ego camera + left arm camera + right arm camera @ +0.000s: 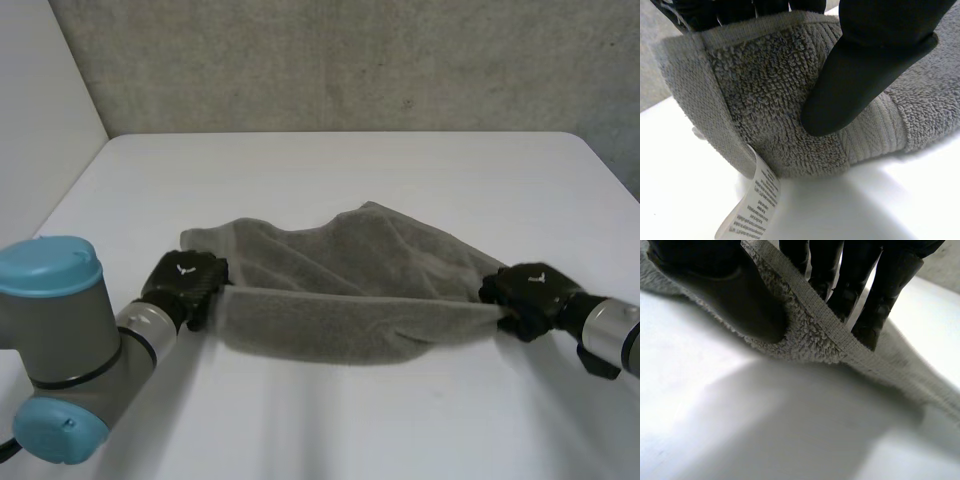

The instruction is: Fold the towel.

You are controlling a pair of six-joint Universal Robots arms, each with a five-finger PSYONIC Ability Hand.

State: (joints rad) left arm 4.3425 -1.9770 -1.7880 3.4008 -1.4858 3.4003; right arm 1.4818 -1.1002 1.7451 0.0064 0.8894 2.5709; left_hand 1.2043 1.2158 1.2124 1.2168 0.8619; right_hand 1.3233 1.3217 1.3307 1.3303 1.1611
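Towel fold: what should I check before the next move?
1. Left robot hand pinching its towel corner, thumb against the cloth: ok.
2. Right robot hand pinching the opposite corner at the hem: ok.
3. Edge between the hands stretched straight: ok.
4. Rest of the towel lying flat on the table: not ok, rumpled.
5. Far edge squared for alignment: cannot tell.

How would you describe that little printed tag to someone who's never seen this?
Find the white table, then the grey towel in its middle. At the towel corner pinched by the left robot hand, the tag hangs down: the only white, printed strip against grey cloth.
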